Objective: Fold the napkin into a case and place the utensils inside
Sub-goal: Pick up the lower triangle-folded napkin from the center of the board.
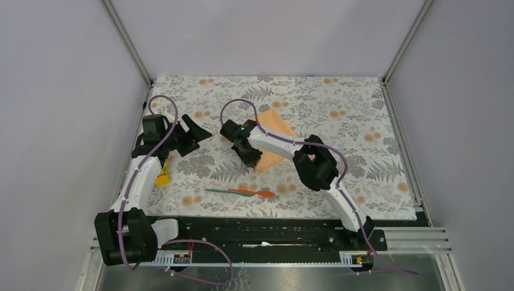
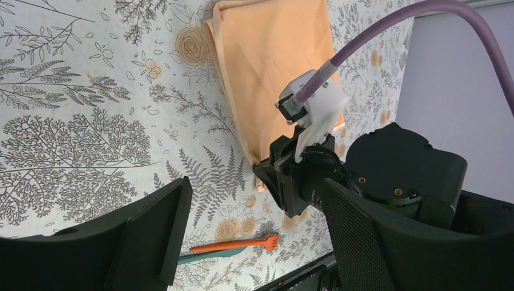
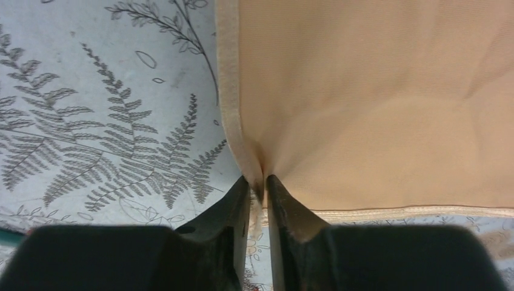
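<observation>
The peach-orange napkin (image 1: 277, 126) lies flat on the floral tablecloth near the middle. My right gripper (image 1: 250, 159) is shut on the napkin's near-left corner; in the right wrist view the cloth (image 3: 376, 103) puckers between the fingertips (image 3: 259, 185). The left wrist view shows the napkin (image 2: 273, 60) and the right gripper (image 2: 285, 182) at its corner. The utensils lie side by side nearer the front: an orange-red fork (image 1: 253, 193) (image 2: 236, 245) and a teal piece (image 1: 218, 191) (image 2: 212, 256). My left gripper (image 1: 195, 130) (image 2: 254, 200) hangs open and empty to the left.
A small yellow block (image 1: 162, 179) lies beside the left arm. The grey floral tablecloth (image 1: 339, 103) covers the table. Metal frame posts and grey walls enclose it on three sides. A black rail (image 1: 260, 227) runs along the front edge.
</observation>
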Robot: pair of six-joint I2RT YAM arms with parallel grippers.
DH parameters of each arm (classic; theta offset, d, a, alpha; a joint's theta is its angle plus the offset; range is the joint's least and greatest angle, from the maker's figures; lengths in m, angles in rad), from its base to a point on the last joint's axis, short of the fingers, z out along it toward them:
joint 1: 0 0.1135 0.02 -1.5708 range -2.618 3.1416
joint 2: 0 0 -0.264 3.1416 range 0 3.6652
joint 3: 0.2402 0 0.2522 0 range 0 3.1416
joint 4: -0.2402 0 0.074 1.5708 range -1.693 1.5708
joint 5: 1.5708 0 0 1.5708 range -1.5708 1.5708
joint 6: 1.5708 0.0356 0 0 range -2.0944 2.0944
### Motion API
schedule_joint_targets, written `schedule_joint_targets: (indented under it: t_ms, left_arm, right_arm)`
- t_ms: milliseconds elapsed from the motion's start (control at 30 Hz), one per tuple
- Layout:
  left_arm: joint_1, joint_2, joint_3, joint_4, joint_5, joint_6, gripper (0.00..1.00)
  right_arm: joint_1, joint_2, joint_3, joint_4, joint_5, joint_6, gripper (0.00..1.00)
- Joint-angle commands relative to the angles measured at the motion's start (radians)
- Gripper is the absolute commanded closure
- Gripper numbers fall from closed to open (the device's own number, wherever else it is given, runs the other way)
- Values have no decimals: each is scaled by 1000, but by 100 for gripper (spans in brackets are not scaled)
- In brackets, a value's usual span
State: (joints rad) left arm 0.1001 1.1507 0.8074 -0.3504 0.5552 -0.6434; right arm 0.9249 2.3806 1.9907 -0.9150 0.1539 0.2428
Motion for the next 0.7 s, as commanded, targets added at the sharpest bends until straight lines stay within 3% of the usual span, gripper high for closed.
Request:
schedule_joint_targets:
  t_ms: [0,133,333,533,667]
  left_arm:
    - [12,-30,-6,26,18,22,16]
    - [12,-28,-13,22,17,25,16]
    - [13,33,-76,133,98,-48,14]
    - [-7,195,-194,480,230,-300,9]
    - [-87,293,-187,589,152,-375,8]
  right_arm:
    - [2,149,-96,86,50,-1,83]
    - [-1,116,-102,99,71,-32,100]
    - [-33,-86,-186,182,-57,-78,100]
    - [-110,-263,-337,302,-256,-78,100]
    - [-164,-303,-410,351,-361,-44,100]
